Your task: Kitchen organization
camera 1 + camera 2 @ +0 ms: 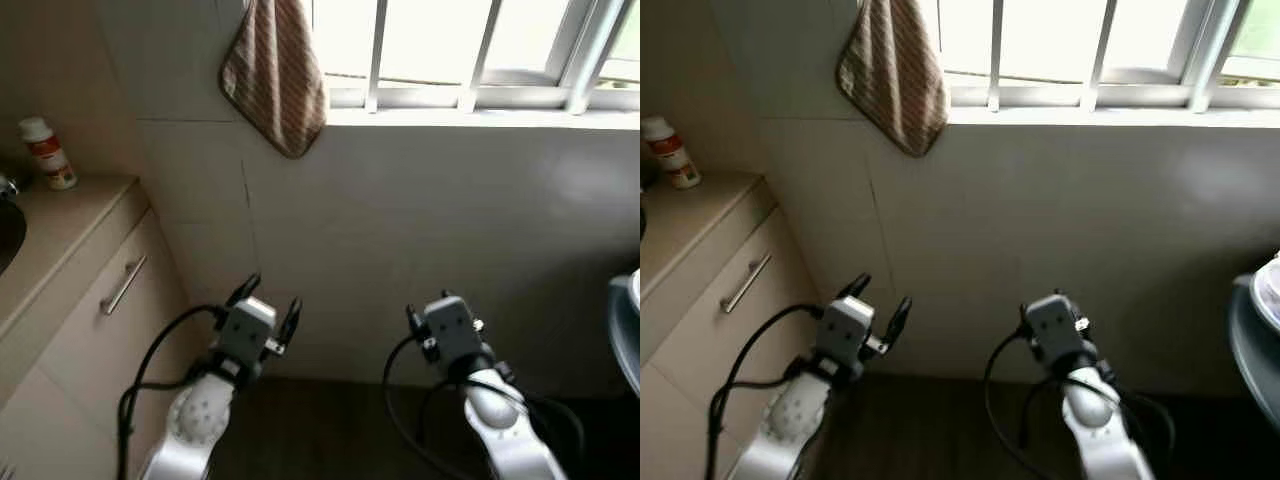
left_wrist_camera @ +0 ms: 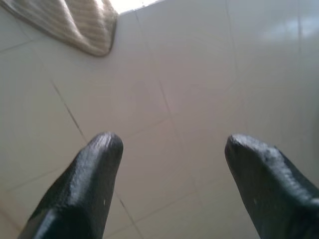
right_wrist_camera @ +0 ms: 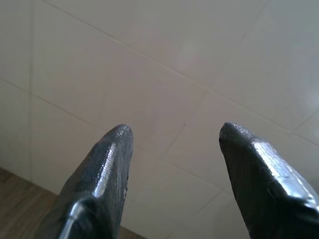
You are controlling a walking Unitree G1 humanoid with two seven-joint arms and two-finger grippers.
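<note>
Bottle (image 1: pixel 45 153) stands on counter (image 1: pixel 70 215).

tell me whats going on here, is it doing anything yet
Not handling anything yet. The robot faces a tiled wall below a barred window, both arms held low in front of it. The left hand and right hand are open and empty, pointing at bare tile. A striped cloth hangs beside the window, out of either hand's grasp. On the robot's left, a counter with a drawer handle holds a small white bottle.

Glossy tiled wall (image 1: pixel 420 220), ribbed cloth towel (image 1: pixel 275 75), metal drawer handle (image 1: pixel 122 285).
</note>
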